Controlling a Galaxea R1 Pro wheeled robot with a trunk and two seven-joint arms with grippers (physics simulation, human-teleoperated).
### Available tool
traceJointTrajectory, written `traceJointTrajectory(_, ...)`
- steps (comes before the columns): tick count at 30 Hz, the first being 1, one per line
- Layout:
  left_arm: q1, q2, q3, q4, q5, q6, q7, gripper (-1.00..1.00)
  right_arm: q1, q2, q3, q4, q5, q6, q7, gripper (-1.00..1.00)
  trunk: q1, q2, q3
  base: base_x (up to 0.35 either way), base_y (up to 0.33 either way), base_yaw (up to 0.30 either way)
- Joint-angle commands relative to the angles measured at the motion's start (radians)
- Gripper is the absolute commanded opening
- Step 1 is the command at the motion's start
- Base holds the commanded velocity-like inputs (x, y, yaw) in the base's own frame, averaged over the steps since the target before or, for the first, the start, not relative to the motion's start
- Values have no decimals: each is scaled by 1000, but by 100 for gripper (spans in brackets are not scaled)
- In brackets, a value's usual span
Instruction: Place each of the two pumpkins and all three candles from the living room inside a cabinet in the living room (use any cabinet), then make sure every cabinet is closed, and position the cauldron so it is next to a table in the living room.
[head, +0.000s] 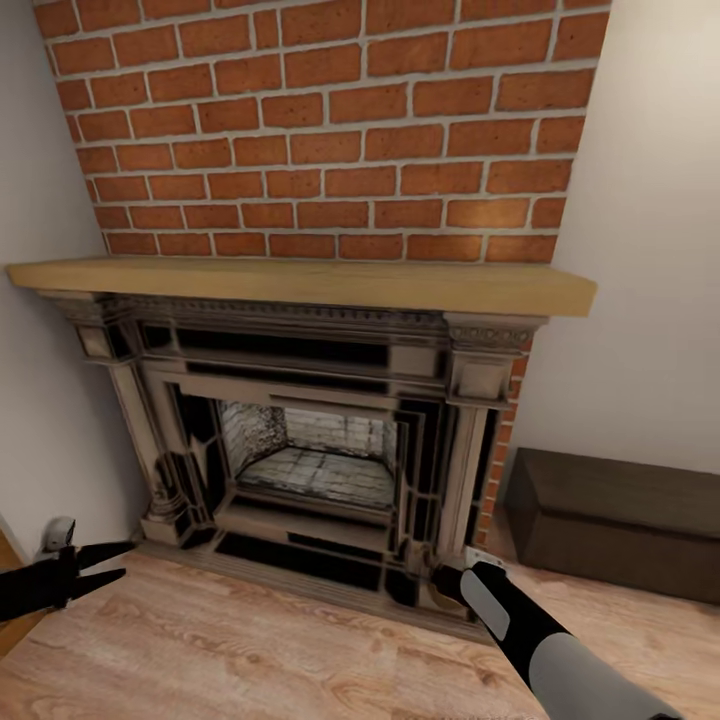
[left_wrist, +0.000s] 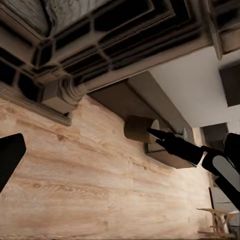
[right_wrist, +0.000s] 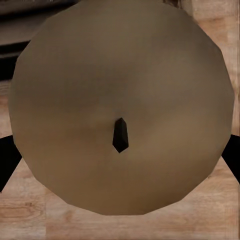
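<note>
At the far left of the head view, the left gripper (head: 105, 560) is seen low over the wood floor (head: 250, 650), its two dark fingers spread apart with nothing between them. To its right stands the fireplace (head: 300, 440), under a wooden mantel (head: 300, 283) and brick wall (head: 320, 130). At the fireplace's right foot, the right gripper (head: 450, 585) is extended downward; its fingertips are hidden there. In the right wrist view, a candle (right_wrist: 120, 105) with its dark wick is seen end-on, with a dark finger at each side edge. In the left wrist view the candle (left_wrist: 140, 129) is seen at the right gripper's (left_wrist: 156, 137) fingertips, upright just above or on the floor. Whether it is truly gripped cannot be told. At the far right stands the low dark cabinet (head: 620, 530), closed.

Risk is judged as follows: the round candle may slip or roll if lifted on a marginal hold, and the arm may strike the fireplace base when withdrawn.
</note>
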Motion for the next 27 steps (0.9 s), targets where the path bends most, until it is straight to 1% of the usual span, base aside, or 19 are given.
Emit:
traceJointTrajectory(1,-3,-10,-1,-1,1,4,35,100,-1,-1,8,1,-4,3,-5,-100,0,-1,-1,0,0,-273)
traceJointTrajectory(2,-6,-29,-3,-2,1,4,94,100,0,-2,10,3,-2,2,-2,-100,0,-1,-1,0,0,-273)
traceJointTrajectory(4,-7,-54,-4,-1,0,4,176,100,2,-2,11,6,-1,1,-1,-100,0,-1,-1,0,0,-273)
traceJointTrajectory(7,-8,-66,-3,-1,-2,1,269,100,4,-3,13,11,-1,-4,0,-100,0,-1,-1,0,0,-273)
traceJointTrajectory(8,-8,-67,-3,-1,-2,1,283,100,4,-3,13,11,-1,-5,0,-100,0,-1,-1,0,0,-273)
traceJointTrajectory(9,-8,-73,-3,-1,-2,-1,312,100,5,-3,14,11,-1,-6,0,-100,0,-1,-1,0,0,-273)
traceJointTrajectory(10,-8,-83,-3,-1,-2,-3,347,100,5,-3,14,12,-1,-7,0,-100,0,-1,-1,0,0,-273)
traceJointTrajectory(13,-7,-123,-3,-1,-3,-9,458,100,5,-4,14,12,0,-10,0,-100,0,-1,-1,0,0,-273)
traceJointTrajectory(14,-7,-144,-3,0,-4,-12,512,100,9,-3,14,12,4,-11,-1,-100,0,-1,-1,0,0,-273)
traceJointTrajectory(15,-7,-159,-3,1,-4,-15,549,100,11,-4,14,12,7,-12,-1,-100,0,-1,-1,0,0,-273)
traceJointTrajectory(17,-6,-187,-5,5,-8,-32,627,100,15,-4,14,13,13,-18,-1,-100,0,-1,-1,0,0,-273)
traceJointTrajectory(18,-6,-199,-6,7,-16,-49,667,100,16,-4,14,18,18,-25,0,-100,0,-1,-1,0,0,-273)
traceJointTrajectory(20,-6,-228,-5,11,-45,-92,744,100,18,-3,14,47,31,-47,0,-100,0,-1,-1,0,0,-273)
traceJointTrajectory(21,-5,-252,-5,14,-72,-119,792,100,18,-1,15,78,40,-69,1,-100,0,-1,-1,0,0,-273)
traceJointTrajectory(22,-5,-271,-4,14,-90,-132,817,100,18,0,15,98,44,-85,1,-100,0,-1,-1,0,0,-273)
traceJointTrajectory(25,-5,-328,-4,24,-154,-157,861,100,19,2,16,139,48,-121,2,-100,0,-1,-1,0,0,-273)
traceJointTrajectory(26,-5,-354,-4,33,-187,-177,870,100,19,2,17,155,50,-131,1,-100,0,-1,-1,0,0,-273)
traceJointTrajectory(27,-5,-370,-4,43,-208,-197,873,100,19,2,17,166,50,-139,1,-100,0,-1,-1,0,0,-273)
